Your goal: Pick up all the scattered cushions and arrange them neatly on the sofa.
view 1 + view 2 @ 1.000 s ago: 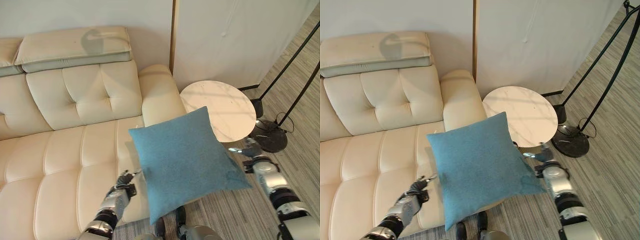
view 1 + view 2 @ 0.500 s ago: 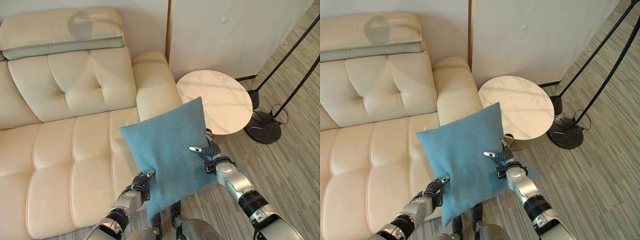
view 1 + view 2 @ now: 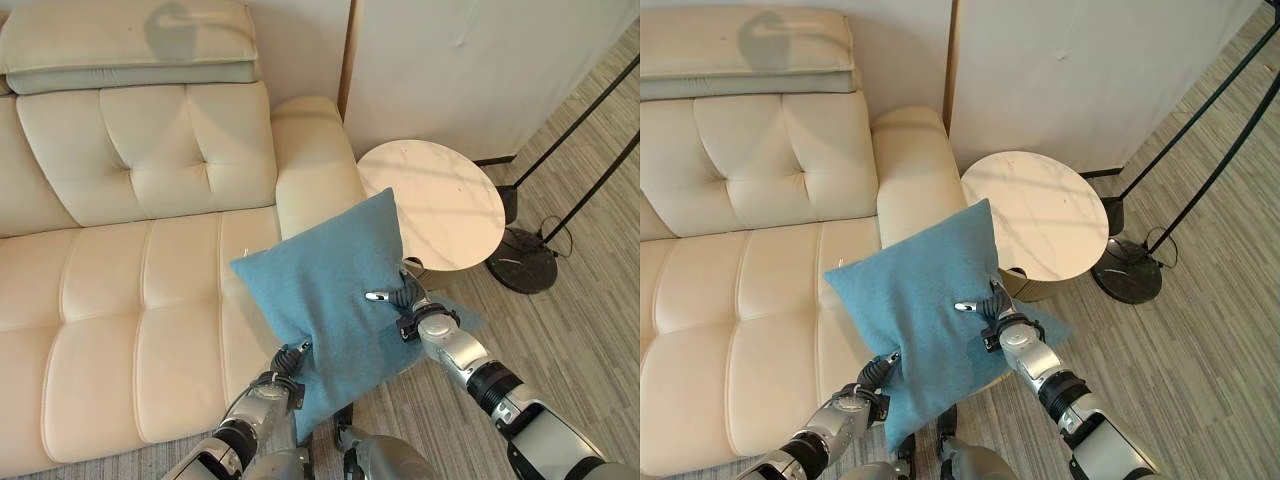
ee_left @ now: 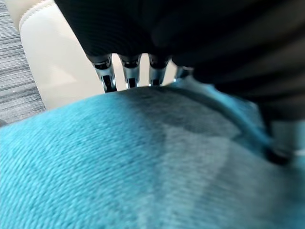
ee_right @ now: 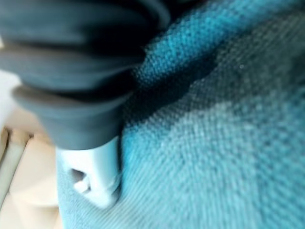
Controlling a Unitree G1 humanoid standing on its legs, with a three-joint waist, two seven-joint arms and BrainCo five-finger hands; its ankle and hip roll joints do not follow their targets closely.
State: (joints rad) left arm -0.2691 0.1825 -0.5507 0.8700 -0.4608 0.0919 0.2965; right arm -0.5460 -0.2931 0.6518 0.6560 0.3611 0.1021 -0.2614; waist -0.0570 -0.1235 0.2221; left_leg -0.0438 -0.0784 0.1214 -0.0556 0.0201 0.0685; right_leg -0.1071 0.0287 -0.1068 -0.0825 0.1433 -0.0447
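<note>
A square blue cushion (image 3: pixel 320 290) hangs tilted over the front right corner of the cream sofa (image 3: pixel 130 270), just before its armrest (image 3: pixel 312 160). My left hand (image 3: pixel 278 385) pinches the cushion's lower left edge; in the left wrist view its fingers (image 4: pixel 128 76) reach past the blue cloth (image 4: pixel 143 167). My right hand (image 3: pixel 408 308) grips the cushion's right side, thumb on the front face and fingers behind. The right wrist view has the thumb (image 5: pixel 95 176) pressed on the cloth (image 5: pixel 228 143).
A round white side table (image 3: pixel 445 200) stands right of the armrest, close behind the cushion. A black floor lamp base (image 3: pixel 528 258) with thin slanting poles sits further right on the striped floor. The sofa seat to the left is bare.
My right hand has moved from the cushion's right corner onto its right side and gripped it. The cushion has swung lower and left, closer to the sofa seat. The camera has shifted.
</note>
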